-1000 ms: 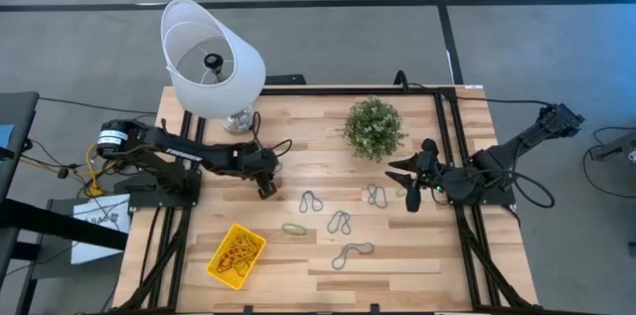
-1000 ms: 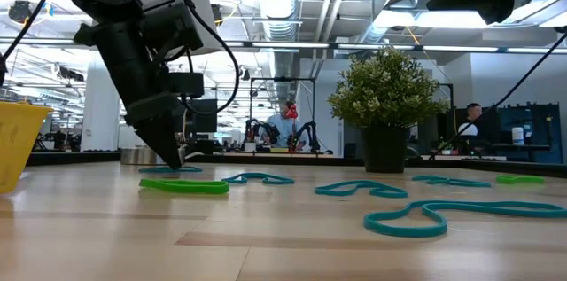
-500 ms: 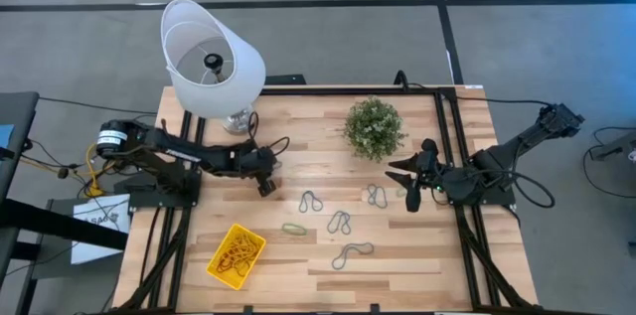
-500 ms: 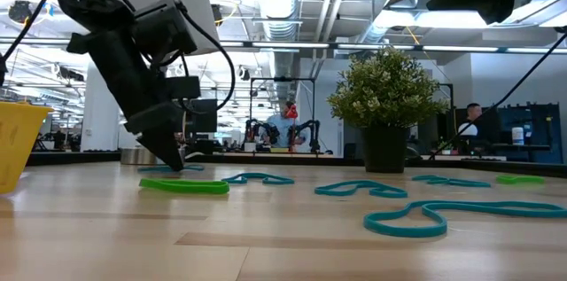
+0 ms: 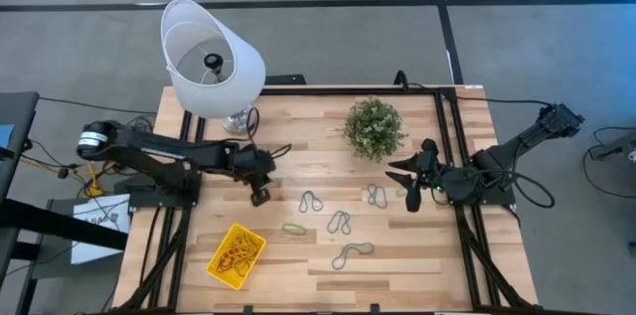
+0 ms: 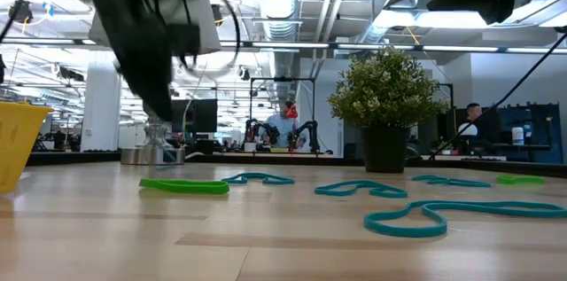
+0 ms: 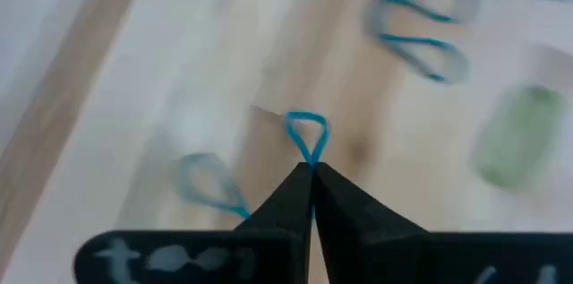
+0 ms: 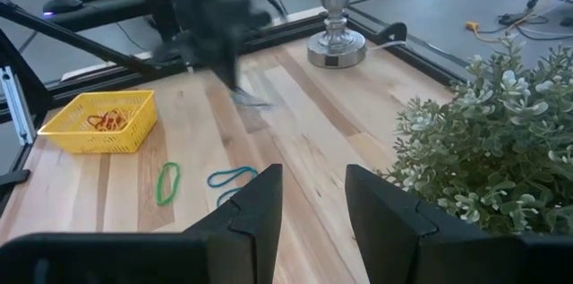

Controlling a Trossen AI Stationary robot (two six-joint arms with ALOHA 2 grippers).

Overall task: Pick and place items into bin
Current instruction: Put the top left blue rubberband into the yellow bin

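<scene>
Several thin teal loops [image 5: 340, 223] and a green loop [image 5: 294, 229] lie flat on the wooden table. The yellow bin [image 5: 236, 255] stands near the front left with reddish loops in it. My left gripper [image 5: 260, 196] hangs above the table left of the loops, shut on one teal loop [image 7: 307, 136]. It shows blurred in the low view [image 6: 159, 104]. My right gripper [image 5: 412, 184] waits open at the right, beside the plant. My left gripper pinches the teal loop between its two fingertips, at the narrow end [image 7: 311, 164] of a small lobe that sticks out past them. The fingers point steeply down. Another blurred teal lobe [image 7: 210, 185] shows beside one finger. The loop is lifted clear of the table.
A white lamp [image 5: 212, 57] with a metal base [image 5: 238, 119] stands at the far left, close behind my left arm. A small potted plant [image 5: 375, 128] stands at the far middle. Bare wood lies between the bin and the loops. People and other arms show in the room beyond.
My left gripper has risen from the table and drawn back a little toward the left and near edges. The teal loop that lay at its fingertips has left the table with it. My right arm has kept still.
</scene>
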